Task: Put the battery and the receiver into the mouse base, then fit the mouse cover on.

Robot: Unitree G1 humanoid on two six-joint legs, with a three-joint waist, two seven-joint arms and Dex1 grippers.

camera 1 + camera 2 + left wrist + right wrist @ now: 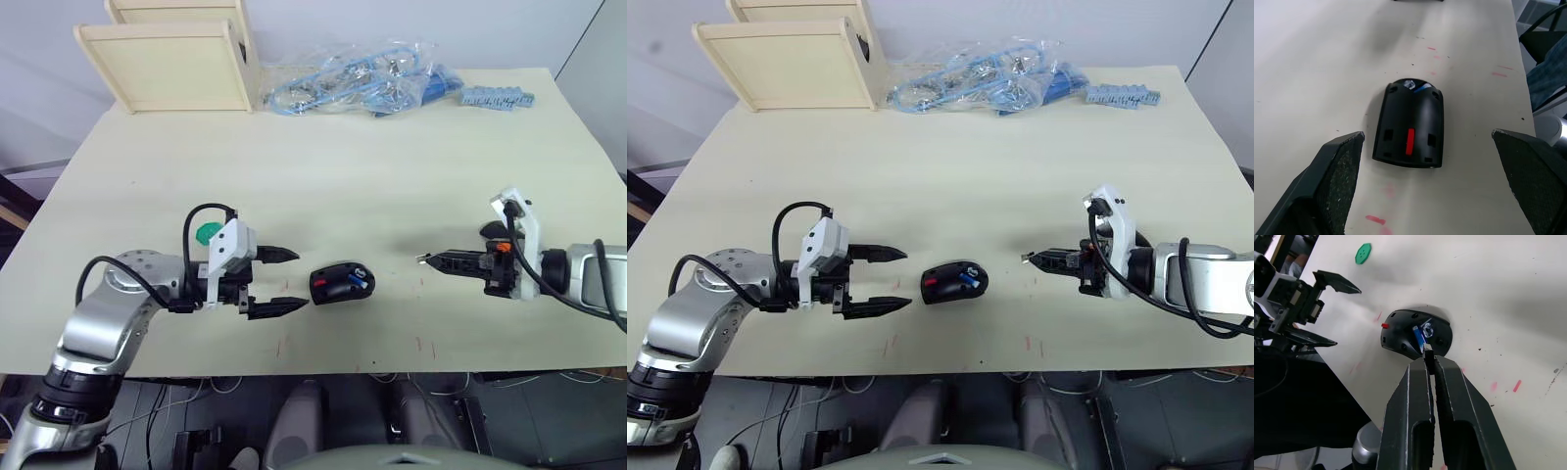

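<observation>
Right gripper [1429,355] fingers pinch a small grey piece; too small to identify. Battery [355,281] partly sunk in mouse base [338,284]; green disc [205,233] half hidden behind left gripper [286,282].

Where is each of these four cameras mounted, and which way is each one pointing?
Left and right eye views: on the head, looking down over the table; both arms show.
Left wrist view: along the open left gripper at the mouse base.
Right wrist view: along the shut right gripper, which pinches a tiny grey piece, toward the base, battery and green disc.
All share the mouse base.
</observation>
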